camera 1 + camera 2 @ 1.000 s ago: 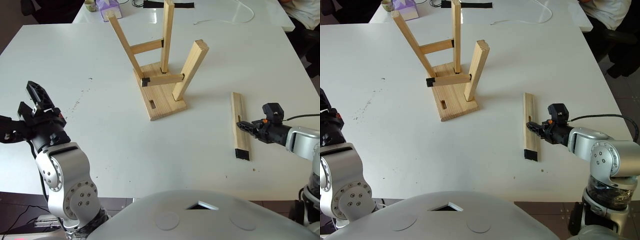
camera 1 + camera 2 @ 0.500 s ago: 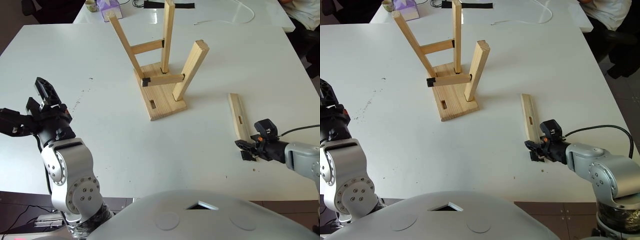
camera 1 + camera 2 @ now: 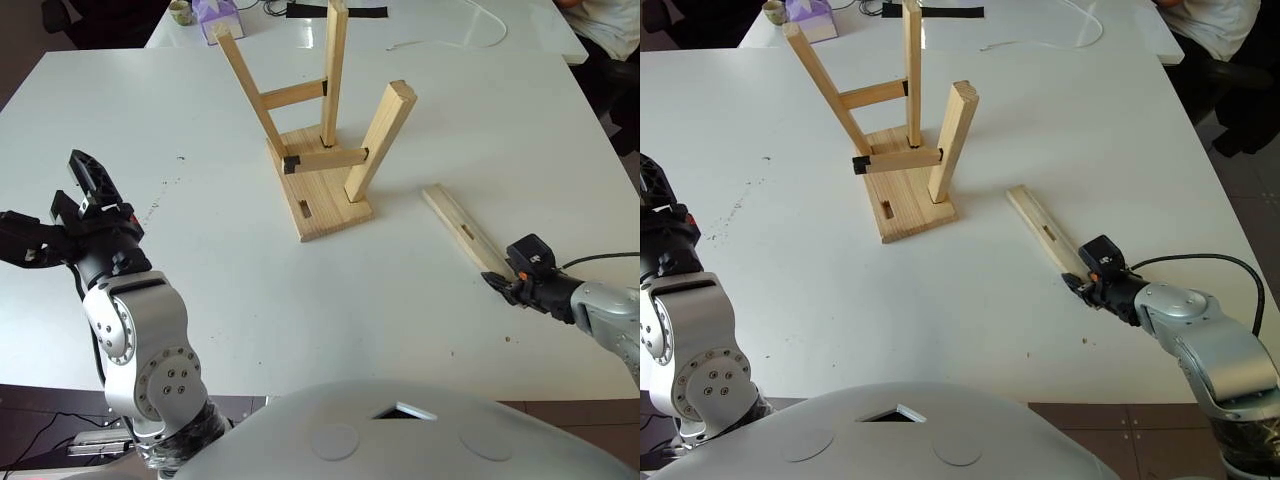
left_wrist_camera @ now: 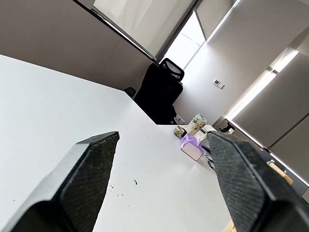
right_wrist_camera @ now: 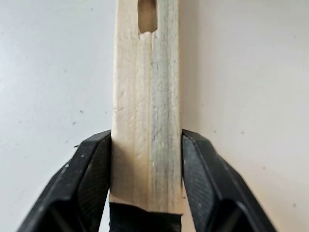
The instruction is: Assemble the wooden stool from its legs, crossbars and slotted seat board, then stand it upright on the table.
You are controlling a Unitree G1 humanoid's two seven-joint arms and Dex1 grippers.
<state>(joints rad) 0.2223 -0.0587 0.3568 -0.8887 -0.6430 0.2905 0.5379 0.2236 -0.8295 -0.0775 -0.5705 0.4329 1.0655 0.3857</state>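
Loose leg in grip of right tool, now diagonal, formerly straight; left tool wide

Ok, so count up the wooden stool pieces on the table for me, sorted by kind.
Legs: 4, three standing in the seat board, plus a loose leg gripped by the right claw
Crossbars: 2
Seat board: 1
Total: 7
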